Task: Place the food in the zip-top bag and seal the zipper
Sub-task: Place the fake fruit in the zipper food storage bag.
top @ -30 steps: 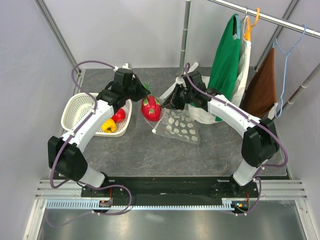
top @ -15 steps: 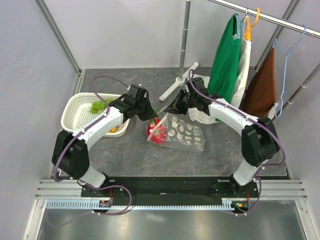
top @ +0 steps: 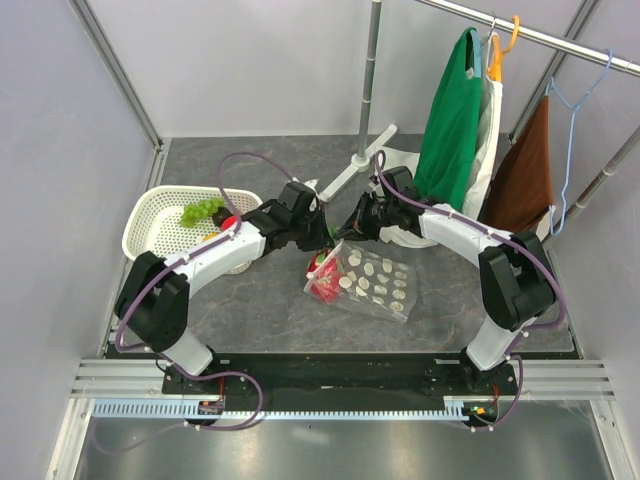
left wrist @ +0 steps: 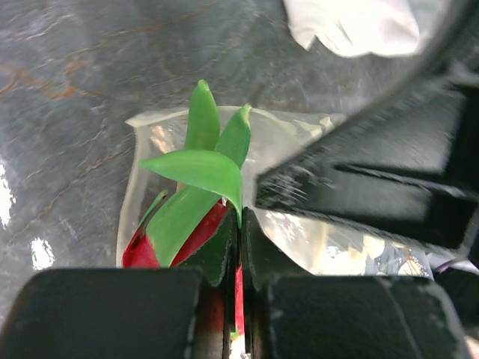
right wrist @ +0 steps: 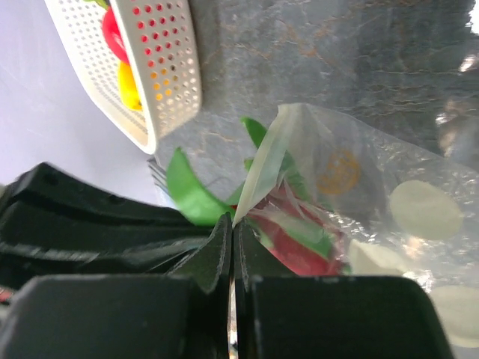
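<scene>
Feeding red fruit (top: 322, 283) into bag (top: 385, 292).
Clamped shut with left gripper (left wrist: 238, 247) on fruit's green tip at bag mouth, body already inside; pinched shut with right gripper (right wrist: 232, 241) on bag's upper lip. Risk of thin lip slipping free, or of leaf snagging and dragging fruit back out. Other food (top: 205, 211) in basket (top: 150, 222) left of bag. Dark marbled table (top: 250, 310), grey walls (top: 60, 120), clothes rack (top: 560, 45) behind bag.

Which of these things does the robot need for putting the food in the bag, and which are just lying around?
Needed: dotted bag, red fruit partly inside it, left gripper pinching the red fruit's leaf, right gripper holding the bag's edge.
Just there: white basket, green grapes, yellow fruit, green cloth, brown cloth, metal pole.
</scene>
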Controlling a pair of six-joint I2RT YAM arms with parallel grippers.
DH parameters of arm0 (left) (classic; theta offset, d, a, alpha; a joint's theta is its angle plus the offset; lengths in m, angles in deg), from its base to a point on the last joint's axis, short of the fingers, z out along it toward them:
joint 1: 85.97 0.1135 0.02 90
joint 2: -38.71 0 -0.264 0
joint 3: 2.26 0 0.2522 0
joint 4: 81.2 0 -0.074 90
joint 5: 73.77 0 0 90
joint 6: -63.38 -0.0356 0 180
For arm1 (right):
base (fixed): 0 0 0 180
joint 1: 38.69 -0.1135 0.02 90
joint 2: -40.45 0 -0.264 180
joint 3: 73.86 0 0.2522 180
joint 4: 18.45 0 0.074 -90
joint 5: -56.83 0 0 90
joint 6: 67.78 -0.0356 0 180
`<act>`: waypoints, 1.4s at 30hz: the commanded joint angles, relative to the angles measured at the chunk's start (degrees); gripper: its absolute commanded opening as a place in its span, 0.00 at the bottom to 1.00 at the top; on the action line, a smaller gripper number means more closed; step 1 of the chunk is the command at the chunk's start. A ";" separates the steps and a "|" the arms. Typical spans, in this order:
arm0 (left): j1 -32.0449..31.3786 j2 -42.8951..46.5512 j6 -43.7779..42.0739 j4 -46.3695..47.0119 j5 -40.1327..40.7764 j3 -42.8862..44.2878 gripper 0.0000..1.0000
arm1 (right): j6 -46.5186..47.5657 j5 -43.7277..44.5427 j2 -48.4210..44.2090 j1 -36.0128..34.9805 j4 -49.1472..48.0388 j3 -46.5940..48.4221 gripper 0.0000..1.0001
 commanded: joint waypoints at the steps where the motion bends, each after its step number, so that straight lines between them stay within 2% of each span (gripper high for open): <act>1: -4.09 2.96 -8.86 2.86 0.26 0.46 0.02 | 8.69 0.16 -2.70 0.71 1.22 -1.19 0.00; 6: -11.83 0.33 -14.76 0.66 3.00 0.64 0.04 | 15.11 3.15 -3.66 0.62 8.25 -2.42 0.00; 8: -12.10 -0.82 -15.11 -0.92 1.42 0.81 0.12 | 17.57 4.11 -5.32 0.62 9.04 -4.35 0.00; 9: -12.10 -0.47 -15.20 -1.28 0.98 0.64 0.22 | 18.36 4.21 -6.03 0.62 9.22 -4.88 0.00; 11: -11.14 1.28 -16.34 -1.19 -2.08 -0.76 0.35 | 20.39 4.73 -7.44 0.62 9.14 -6.37 0.00; 12: -10.43 3.98 -16.69 -0.67 -3.93 -2.25 0.46 | 20.74 4.91 -7.79 0.62 9.14 -6.73 0.00; 15: -6.66 9.96 -18.36 -0.74 -9.48 -4.54 0.55 | 21.71 4.82 -8.41 0.62 9.14 -8.49 0.00; 19: 4.39 13.59 -12.67 -2.94 -18.78 -8.14 0.57 | 22.58 5.88 -8.94 0.71 9.22 -10.77 0.00; 21: 5.83 14.55 -11.78 -3.82 -24.33 -10.60 0.57 | 22.68 6.14 -9.11 0.71 9.14 -11.04 0.00; 26: 6.62 13.60 -2.21 -2.25 -25.49 -16.58 0.58 | 22.76 6.14 -8.41 0.71 8.87 -11.04 0.00; 31: 7.68 6.84 4.20 3.19 -23.90 -18.08 0.52 | 22.94 5.97 -8.59 0.71 8.26 -11.04 0.00; 34: 7.33 1.39 8.43 7.67 -25.56 -18.96 0.47 | 23.20 5.27 -8.41 0.71 7.91 -10.60 0.00; 37: 5.14 -3.10 7.14 14.09 -30.91 -18.00 0.34 | 23.20 4.74 -8.58 0.71 7.30 -10.51 0.00; 42: 0.31 -2.94 0.21 15.59 -31.20 -12.99 0.33 | 23.99 5.35 -9.11 0.53 6.41 -9.72 0.00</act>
